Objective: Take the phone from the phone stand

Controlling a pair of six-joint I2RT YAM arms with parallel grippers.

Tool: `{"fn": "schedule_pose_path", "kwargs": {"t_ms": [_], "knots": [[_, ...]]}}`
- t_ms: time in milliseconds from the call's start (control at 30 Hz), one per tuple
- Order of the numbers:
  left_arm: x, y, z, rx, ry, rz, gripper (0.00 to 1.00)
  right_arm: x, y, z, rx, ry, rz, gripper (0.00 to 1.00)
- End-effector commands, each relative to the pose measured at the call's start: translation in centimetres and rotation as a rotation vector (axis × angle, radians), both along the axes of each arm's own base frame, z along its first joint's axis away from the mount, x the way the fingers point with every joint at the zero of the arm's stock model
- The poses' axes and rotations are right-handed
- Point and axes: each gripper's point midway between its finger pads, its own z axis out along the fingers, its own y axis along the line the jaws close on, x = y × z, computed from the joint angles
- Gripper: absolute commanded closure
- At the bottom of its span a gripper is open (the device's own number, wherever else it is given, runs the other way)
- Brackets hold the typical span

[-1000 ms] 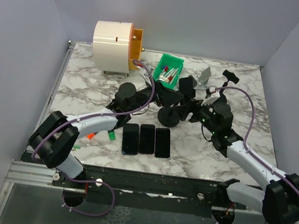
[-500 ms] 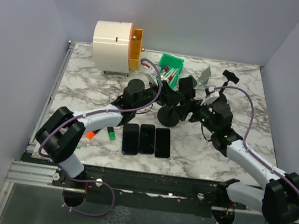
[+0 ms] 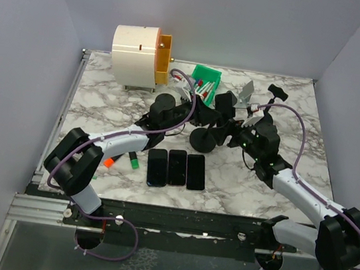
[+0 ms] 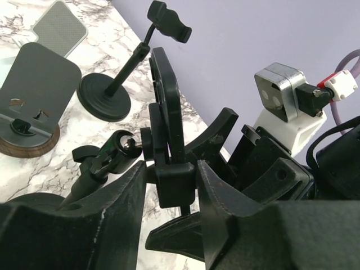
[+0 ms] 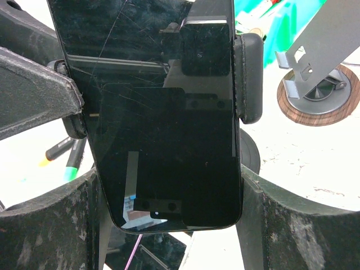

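The black phone (image 5: 169,140) sits upright in the side clamp of the black phone stand (image 3: 204,140), which has a round base, mid-table. My right gripper (image 5: 169,183) has a finger against each long edge of the phone's lower half and is shut on it; it comes in from the right in the top view (image 3: 233,130). My left gripper (image 3: 195,113) reaches in from the left. In the left wrist view its fingers (image 4: 171,177) close round the stand's clamp block (image 4: 174,183) behind the phone.
Three black phones (image 3: 176,168) lie flat in a row in front of the stand. A green bin (image 3: 204,85), a white and orange drum (image 3: 141,50), a grey stand on a wooden base (image 3: 246,94) and a thin black stand (image 3: 276,93) are behind. Markers (image 3: 134,162) lie at the left.
My left arm has moved a little forward and right, and its gripper has closed on the back of the stand's clamp. The right gripper and the phone have stayed where they were.
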Motion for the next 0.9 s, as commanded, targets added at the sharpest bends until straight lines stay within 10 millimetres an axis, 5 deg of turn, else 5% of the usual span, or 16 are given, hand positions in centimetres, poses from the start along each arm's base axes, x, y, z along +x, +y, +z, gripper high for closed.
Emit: {"fn": "schedule_pose_path", "kwargs": {"t_ms": [0,100,267,867], "knots": [[0.1,-0.6,0.1,-0.012,0.001,-0.011,0.57,0.7,0.0,0.9,-0.007,-0.019,-0.01,0.99],[0.1,-0.7,0.0,-0.012,0.0,-0.015,0.64,0.7,0.0,0.9,-0.009,-0.017,-0.01,1.0],[-0.1,-0.5,-0.3,-0.006,-0.002,-0.01,1.0,0.8,-0.3,0.8,0.003,-0.008,-0.032,1.0],[0.1,3.9,-2.2,-0.255,0.131,-0.013,1.0,0.2,-0.3,1.2,0.147,-0.004,-0.009,1.0]]}}
